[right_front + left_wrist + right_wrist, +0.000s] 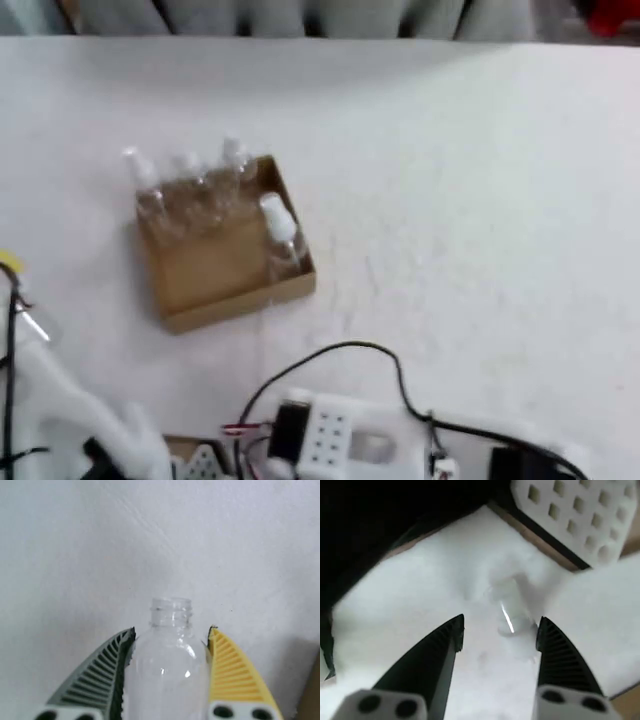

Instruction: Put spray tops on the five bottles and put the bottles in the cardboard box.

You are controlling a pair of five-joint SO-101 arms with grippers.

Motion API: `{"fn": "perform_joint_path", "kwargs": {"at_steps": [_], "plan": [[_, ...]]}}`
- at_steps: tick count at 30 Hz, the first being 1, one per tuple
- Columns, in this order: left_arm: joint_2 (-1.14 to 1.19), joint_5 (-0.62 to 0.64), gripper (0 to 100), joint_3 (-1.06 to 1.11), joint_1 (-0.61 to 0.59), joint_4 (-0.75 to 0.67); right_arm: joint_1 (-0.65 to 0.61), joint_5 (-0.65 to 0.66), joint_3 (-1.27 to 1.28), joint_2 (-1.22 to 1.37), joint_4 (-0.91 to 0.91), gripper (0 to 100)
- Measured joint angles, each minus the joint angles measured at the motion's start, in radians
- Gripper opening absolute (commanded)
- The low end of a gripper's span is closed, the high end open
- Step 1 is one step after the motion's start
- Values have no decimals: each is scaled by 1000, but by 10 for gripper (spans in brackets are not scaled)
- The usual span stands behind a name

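A white table (480, 200) carries an open, shallow cardboard box (240, 300) left of centre. Four clear bottles (200, 200) sit inside it, each already fitted with a white spray top (272, 208). Three of them are side by side along the far side of the box, their tops reaching its far rim. The fourth lies against the right wall, apart from the others. It is hard to tell whether they stand upright or lean. The left claw (172, 630) is clenched around a fifth bottle (167, 675), also clear, whose threaded neck is bare with no top on it. A grey ribbed finger (95, 680) presses one shoulder of this bottle and a yellow ribbed finger (232, 675) presses the other, with the neck poking out past both tips. Plain white table lies behind it. The right claw (501, 620) is released, its two black fingers spread wide and gripping nothing, held low over the table. Just beyond its fingertips, roughly in line with the gap, a small clear object (512, 605) lies on the white surface, too blurred to identify. A white block full of square holes (570, 515) sits farther off behind it. Along the near edge of the table, a black cable (350, 348) loops up and over towards the white arm hardware there.
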Motion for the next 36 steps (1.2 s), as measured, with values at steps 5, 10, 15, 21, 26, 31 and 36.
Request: {"fn": "perform_joint_path", "kwargs": {"at_steps": [5, 10, 15, 21, 26, 31, 36], "plan": [[0, 0, 20, 0, 0, 0, 0, 0, -74, 166, -44, 146], [0, 0, 20, 0, 0, 0, 3, 0, -124, 273, -130, 17], [0, 0, 20, 0, 0, 0, 38, 0, -147, 313, -189, 18], [0, 0, 20, 0, 0, 0, 78, -71, -144, 275, -170, 18], [0, 0, 20, -26, 28, 0, 153, -255, -143, 115, -97, 18], [-21, 9, 20, -38, 100, 0, 238, -422, -114, -98, 61, 18], [-190, 32, 20, -46, 239, 54, 496, -580, -127, -399, 160, 17]]}}
